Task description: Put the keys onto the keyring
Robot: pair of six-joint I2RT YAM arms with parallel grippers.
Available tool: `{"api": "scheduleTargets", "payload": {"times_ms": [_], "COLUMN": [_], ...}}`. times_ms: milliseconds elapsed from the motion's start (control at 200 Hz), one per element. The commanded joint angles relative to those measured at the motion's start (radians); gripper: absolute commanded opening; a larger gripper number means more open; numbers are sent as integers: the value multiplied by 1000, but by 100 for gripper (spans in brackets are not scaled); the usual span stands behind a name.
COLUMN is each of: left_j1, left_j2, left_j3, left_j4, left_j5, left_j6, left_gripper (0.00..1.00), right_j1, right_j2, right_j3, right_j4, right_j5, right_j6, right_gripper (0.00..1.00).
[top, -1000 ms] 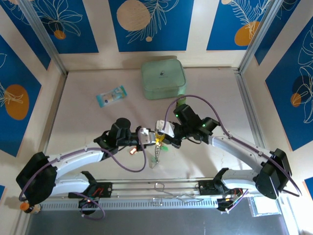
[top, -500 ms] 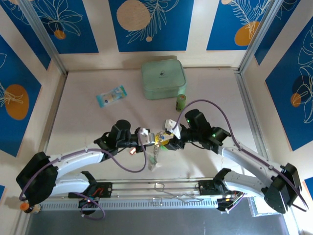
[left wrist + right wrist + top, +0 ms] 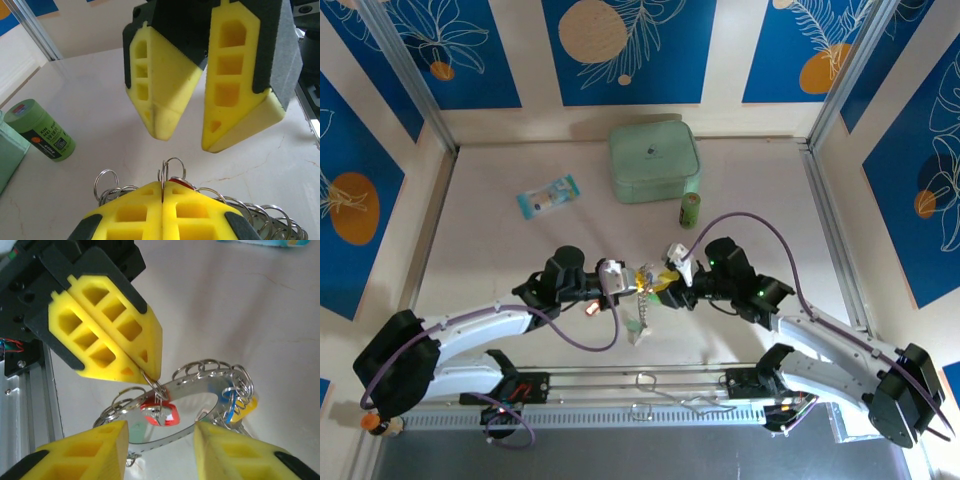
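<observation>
The keyring point(image 3: 195, 385) is a wide silvery band edged with small split rings, held off the table between the two arms point(image 3: 645, 278). My left gripper point(image 3: 162, 186) is shut on one small split ring of it, seen from across as yellow fingers point(image 3: 107, 337). Keys with a red head point(image 3: 169, 415), a blue head point(image 3: 230, 407) and a yellow head point(image 3: 248, 407) hang on the ring; more dangle below point(image 3: 638, 322). My right gripper point(image 3: 160, 429) is open, its fingers either side of the ring's near edge without touching, facing the left one point(image 3: 185, 140).
A green cylindrical bottle point(image 3: 691, 209) stands on the table behind the right arm, also seen lower left point(image 3: 42, 131). A mint-green square case point(image 3: 654, 161) sits at the back middle. A small blue-and-white packet point(image 3: 547, 196) lies back left.
The right gripper opened, letting go at the keyring, and turned. The left gripper closed and stayed in place.
</observation>
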Motion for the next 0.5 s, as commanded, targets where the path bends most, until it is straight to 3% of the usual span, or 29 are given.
{"api": "scheduleTargets", "payload": {"times_ms": [0,495], "left_j1": [-5,-5], "left_j2": [2,2], "left_j3": [-8,-10], "left_j4": [62,69], "left_j5": [11,16], "left_j6": [-17,-19], "left_gripper": [0,0], "right_j1": [11,16], "right_j2": [22,68], "right_j3": [-1,18], "right_j4": [54,49], "right_j5": [-8,-23], "right_j6": [7,-15], "right_gripper": [34,10]}}
